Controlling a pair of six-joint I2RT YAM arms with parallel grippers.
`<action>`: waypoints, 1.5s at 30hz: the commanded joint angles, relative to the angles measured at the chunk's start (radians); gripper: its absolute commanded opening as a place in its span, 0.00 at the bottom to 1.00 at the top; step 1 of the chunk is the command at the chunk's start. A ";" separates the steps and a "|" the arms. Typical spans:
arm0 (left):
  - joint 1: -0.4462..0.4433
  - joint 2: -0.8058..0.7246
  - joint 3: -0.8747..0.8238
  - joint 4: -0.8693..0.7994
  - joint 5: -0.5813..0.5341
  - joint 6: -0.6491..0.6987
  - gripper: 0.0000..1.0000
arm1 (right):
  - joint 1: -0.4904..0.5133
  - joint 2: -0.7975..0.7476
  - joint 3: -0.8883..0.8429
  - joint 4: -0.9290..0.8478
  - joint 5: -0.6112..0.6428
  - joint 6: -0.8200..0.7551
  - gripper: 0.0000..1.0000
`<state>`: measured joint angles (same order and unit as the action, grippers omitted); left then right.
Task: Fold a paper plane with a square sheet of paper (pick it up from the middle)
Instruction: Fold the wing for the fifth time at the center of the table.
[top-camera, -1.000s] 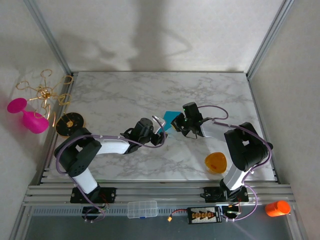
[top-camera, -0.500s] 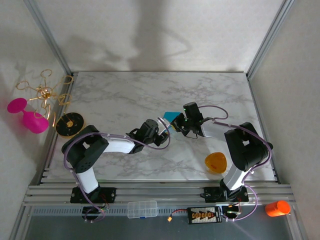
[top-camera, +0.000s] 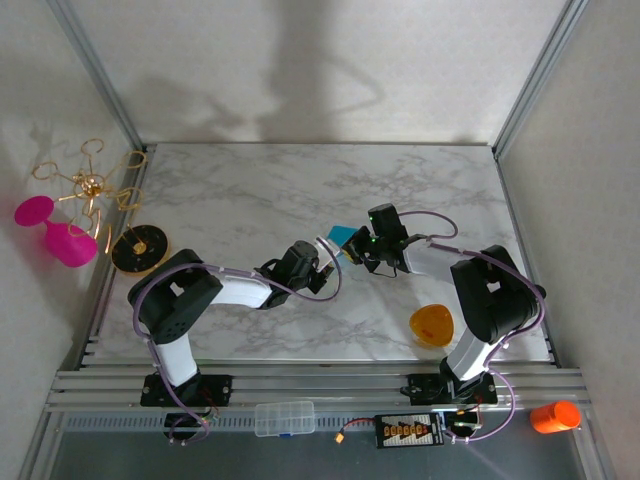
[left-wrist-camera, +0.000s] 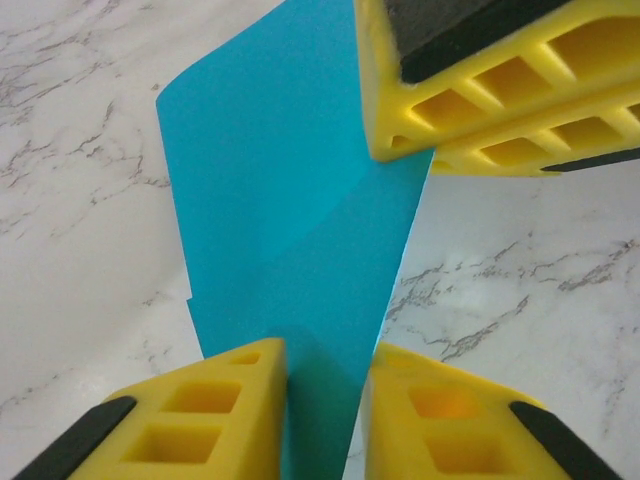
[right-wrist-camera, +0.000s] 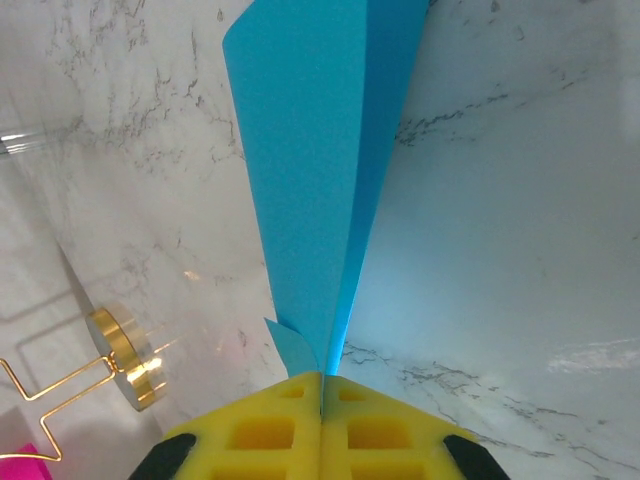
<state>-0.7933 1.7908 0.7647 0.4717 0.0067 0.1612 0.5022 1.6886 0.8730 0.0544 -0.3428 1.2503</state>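
Folded teal paper (left-wrist-camera: 285, 190) over the marble desk (left-wrist-camera: 80, 120), right end effector (right-wrist-camera: 322, 385) closed on one end, left end effector (left-wrist-camera: 325, 352) slightly open around the other

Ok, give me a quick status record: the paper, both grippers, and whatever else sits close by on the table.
paper: teal, folded over along a slanted crease, mid-table between the two grippers
right gripper: shut on the paper, pinching one narrow end
left gripper: jaws apart, with the paper running through the gap; not clamped
orange bowl: on the table near the right arm's base, apart from the paper
fold stage: partly folded; no finished dart shape evident
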 joint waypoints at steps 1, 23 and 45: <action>-0.009 0.016 -0.012 0.007 0.007 0.009 0.22 | -0.008 -0.022 0.009 -0.026 -0.016 0.004 0.09; 0.029 0.026 -0.060 0.070 0.170 -0.120 0.03 | -0.057 -0.144 0.009 -0.111 0.130 -0.066 0.78; 0.177 0.062 0.052 -0.061 0.564 -0.486 0.00 | -0.083 -0.253 -0.100 0.036 0.134 -0.230 0.79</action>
<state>-0.6258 1.8278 0.7963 0.4347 0.4767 -0.2253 0.4274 1.4712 0.8036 0.0158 -0.2043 1.0958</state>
